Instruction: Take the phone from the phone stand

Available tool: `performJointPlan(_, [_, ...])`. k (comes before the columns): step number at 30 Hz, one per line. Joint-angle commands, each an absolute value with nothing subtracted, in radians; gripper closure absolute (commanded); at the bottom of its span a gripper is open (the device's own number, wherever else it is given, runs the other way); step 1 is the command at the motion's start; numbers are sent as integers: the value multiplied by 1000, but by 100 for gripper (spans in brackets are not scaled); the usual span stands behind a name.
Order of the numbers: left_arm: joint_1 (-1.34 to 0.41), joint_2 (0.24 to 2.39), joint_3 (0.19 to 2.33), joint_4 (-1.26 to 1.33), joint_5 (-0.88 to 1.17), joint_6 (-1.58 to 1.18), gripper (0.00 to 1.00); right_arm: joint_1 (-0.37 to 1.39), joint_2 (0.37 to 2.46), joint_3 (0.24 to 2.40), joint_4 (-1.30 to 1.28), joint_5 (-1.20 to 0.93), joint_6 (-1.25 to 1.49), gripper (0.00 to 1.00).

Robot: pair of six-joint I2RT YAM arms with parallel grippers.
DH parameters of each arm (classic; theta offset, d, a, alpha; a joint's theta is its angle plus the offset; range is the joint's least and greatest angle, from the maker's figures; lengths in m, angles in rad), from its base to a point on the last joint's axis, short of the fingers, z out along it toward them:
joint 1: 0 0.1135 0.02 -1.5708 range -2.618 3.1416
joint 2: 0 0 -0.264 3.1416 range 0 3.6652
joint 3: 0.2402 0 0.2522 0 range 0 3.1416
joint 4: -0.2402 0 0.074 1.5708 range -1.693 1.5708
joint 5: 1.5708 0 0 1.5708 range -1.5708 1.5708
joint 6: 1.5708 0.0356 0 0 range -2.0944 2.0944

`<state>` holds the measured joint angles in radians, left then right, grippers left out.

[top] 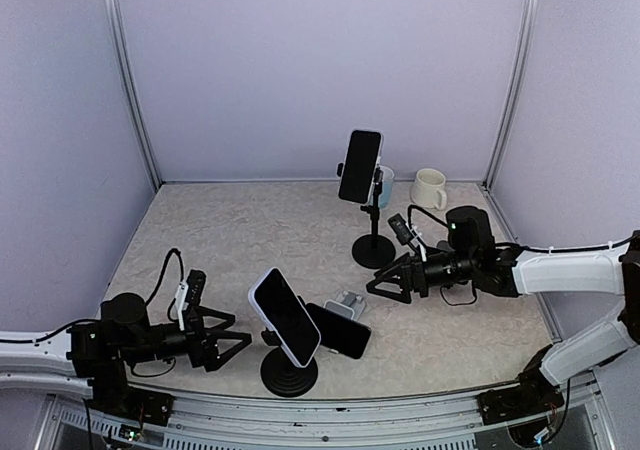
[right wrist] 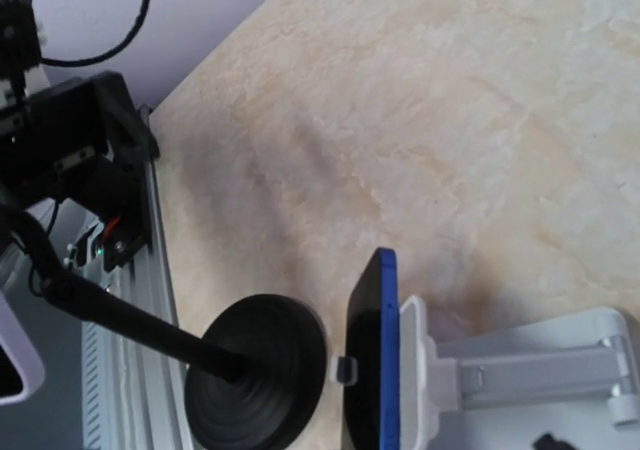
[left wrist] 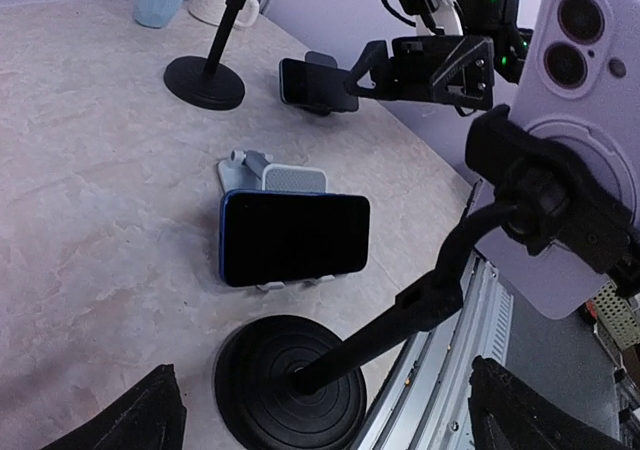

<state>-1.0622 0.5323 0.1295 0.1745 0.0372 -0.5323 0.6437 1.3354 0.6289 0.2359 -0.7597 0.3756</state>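
A blue phone point(top: 340, 332) leans sideways, screen out, in a small white stand point(top: 347, 301) at the front middle. It also shows in the left wrist view point(left wrist: 293, 238) and edge-on in the right wrist view point(right wrist: 375, 360). A lavender phone point(top: 285, 315) sits clamped on a black round-based stand point(top: 288, 375) just to its left. A third phone point(top: 360, 165) is on a tall black stand point(top: 374, 250) at the back. My left gripper point(top: 215, 340) is open and empty, facing the black base point(left wrist: 290, 380). My right gripper point(top: 388, 285) is open and empty, just right of the white stand.
A pale blue cup point(top: 386, 182) and a white mug point(top: 430, 188) stand at the back right by the wall. The metal front rail point(top: 330, 410) runs close in front of the black base. Walls close in the table on three sides.
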Motion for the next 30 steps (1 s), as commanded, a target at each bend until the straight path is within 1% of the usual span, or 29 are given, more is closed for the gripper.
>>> performJointPlan(1, [-1197, 573, 132, 182, -153, -486, 5, 653, 1347, 660, 258, -788, 354, 7])
performJointPlan(7, [-1330, 811, 169, 291, -250, -383, 9, 653, 1345, 657, 256, -790, 353, 7])
performJointPlan(12, [-1358, 958, 199, 406, -266, -307, 11, 653, 1330, 655, 252, -786, 364, 8])
performJointPlan(25, [-1361, 1153, 253, 652, -246, -177, 17, 653, 1316, 652, 260, -778, 387, 8])
performJointPlan(30, [-1361, 1206, 261, 701, -321, -165, 24, 653, 1316, 653, 265, -779, 392, 8])
